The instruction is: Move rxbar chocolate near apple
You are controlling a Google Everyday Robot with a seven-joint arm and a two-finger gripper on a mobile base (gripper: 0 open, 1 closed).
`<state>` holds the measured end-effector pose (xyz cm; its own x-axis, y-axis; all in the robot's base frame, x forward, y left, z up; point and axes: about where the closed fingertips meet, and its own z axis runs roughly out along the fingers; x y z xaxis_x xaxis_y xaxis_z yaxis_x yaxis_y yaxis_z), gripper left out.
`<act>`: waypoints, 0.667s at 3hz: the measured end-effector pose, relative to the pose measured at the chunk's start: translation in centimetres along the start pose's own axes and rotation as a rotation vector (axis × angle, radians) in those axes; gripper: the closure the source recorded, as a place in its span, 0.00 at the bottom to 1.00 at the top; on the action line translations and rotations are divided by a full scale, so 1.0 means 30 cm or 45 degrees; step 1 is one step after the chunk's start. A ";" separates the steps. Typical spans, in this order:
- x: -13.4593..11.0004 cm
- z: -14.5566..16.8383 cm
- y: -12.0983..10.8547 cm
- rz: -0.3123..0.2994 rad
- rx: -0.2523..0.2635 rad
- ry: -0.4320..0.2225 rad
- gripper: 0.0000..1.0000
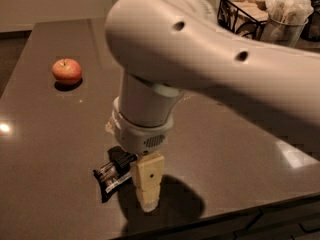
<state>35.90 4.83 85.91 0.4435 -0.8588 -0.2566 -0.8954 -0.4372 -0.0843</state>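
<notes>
Surroundings: a black wire basket (242, 11) and a cup (286, 19) stuffed with pale wrapped things stand at the far right of the tabletop (235, 134), well apart from the task's things.
In the way: the white arm (200, 49) fills the middle of the view, and its wrist hangs right over the bar (it hides the tabletop behind it).
Tool (147, 201): cream-coloured, pointing straight down near the front edge, at the bar's right end; whether it is wide or narrow I cannot tell.
rxbar chocolate (112, 174): lies flat on the tabletop, just left of the tool, with its right end hidden behind the tool.
Long axis: slanted, running from lower left to upper right in the view.
Apple (67, 70): far left, dimple up, well apart from the bar.
Writing: white print on the black wrapper, not legible.
</notes>
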 end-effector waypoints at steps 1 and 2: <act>-0.038 0.077 -0.028 -0.051 -0.043 0.022 0.00; -0.056 0.124 -0.050 -0.076 -0.064 0.043 0.00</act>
<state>36.35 7.93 82.89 0.4976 -0.8392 -0.2196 -0.8648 -0.4997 -0.0496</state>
